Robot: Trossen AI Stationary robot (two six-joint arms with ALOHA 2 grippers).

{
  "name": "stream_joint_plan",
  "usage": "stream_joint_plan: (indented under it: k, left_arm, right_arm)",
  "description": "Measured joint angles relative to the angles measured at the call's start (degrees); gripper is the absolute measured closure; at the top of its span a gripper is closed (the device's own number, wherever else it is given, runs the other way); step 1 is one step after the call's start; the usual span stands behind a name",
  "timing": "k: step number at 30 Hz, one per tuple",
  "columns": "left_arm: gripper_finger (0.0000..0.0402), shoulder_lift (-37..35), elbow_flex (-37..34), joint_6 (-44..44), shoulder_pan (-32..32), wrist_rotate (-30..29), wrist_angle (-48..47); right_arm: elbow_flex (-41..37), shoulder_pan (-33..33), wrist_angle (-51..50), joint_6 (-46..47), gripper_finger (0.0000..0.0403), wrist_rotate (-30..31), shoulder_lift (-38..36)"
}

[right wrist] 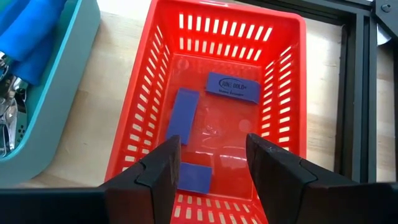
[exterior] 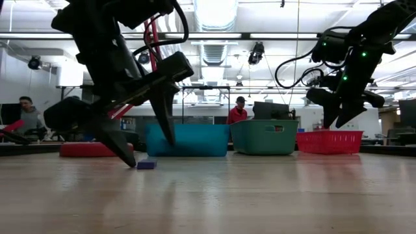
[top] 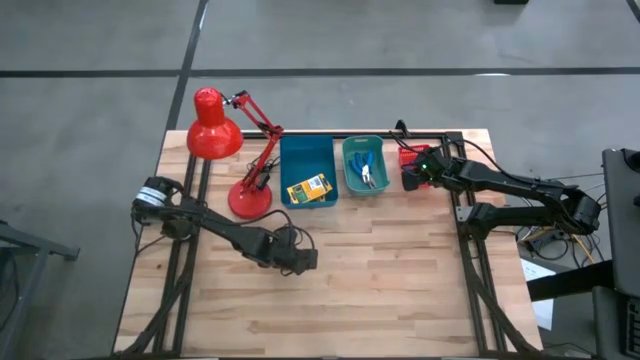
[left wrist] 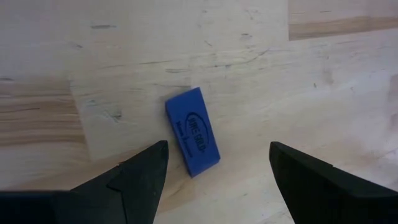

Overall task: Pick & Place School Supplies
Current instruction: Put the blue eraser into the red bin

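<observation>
While the left gripper (left wrist: pixel 214 180) hung wide open over the last eraser (left wrist: pixel 192 131), low in the middle of the high view, a good grasp probably meant dropping straight and closing across its narrow sides. Bare table (top: pixel 400 290) lay all around. The right gripper (right wrist: pixel 211 168) hovered open and empty above the red basket (right wrist: pixel 283 93), upper right.

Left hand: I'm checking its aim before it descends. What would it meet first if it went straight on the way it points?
The left hand, fingers open, points down at the small blue rectangular eraser on the wooden table; it would probably meet that first.
</observation>
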Motion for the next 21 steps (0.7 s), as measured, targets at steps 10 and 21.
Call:
stream_joint_plan:
  k: [10, 21]
  left_arm:
    - [0.0115, -0.1, 3.8, -2.6, 0.2, 2.9, -11.6]
    - [0.0119, 3.7, 14.1, -1.7, 2.3, 0.5, -26.2]
  right_arm:
    - [0.0, 0.0, 0.0, 0.0, 0.0227, 0.0, 0.0]
    - [0.0, 0.0, 0.0, 0.0, 0.0227, 0.0, 0.0]
